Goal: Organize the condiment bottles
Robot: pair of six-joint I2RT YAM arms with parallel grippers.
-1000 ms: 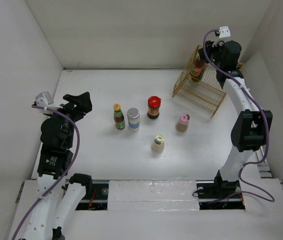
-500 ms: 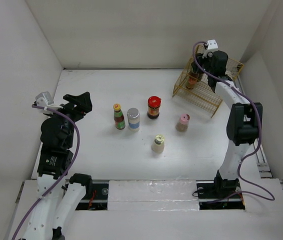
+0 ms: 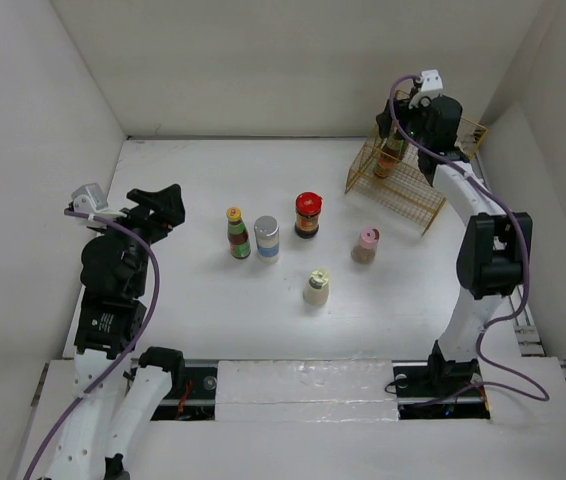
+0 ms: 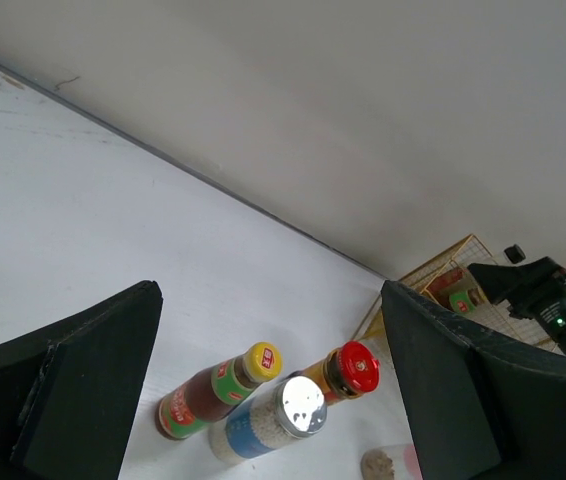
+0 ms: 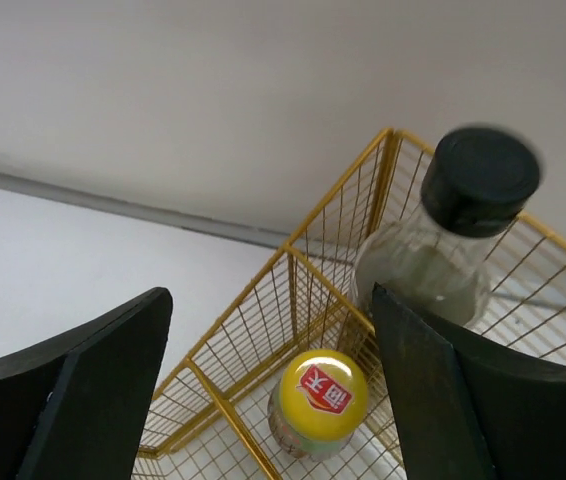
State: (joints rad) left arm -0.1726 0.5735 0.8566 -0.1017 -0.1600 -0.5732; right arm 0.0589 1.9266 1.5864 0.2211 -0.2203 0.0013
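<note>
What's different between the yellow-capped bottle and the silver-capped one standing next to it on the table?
The yellow-capped bottle is slim with a narrow neck; the silver-capped jar is wider and straight-sided. The bottle's label is red and green, the jar's blue. Both stand upright on the table.

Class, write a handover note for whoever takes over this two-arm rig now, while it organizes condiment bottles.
Left gripper: jaws open, empty, raised at the left of the white table.
Right gripper: jaws open, empty, over the yellow wire basket.
Done: a yellow-capped bottle stands in the basket, beside a black-capped glass bottle.
Left: five stand on the table: red-green-labelled yellow-capped bottle, silver-capped jar, red-capped jar, pink-capped bottle, cream-capped bottle. Likely basket them next.
</note>
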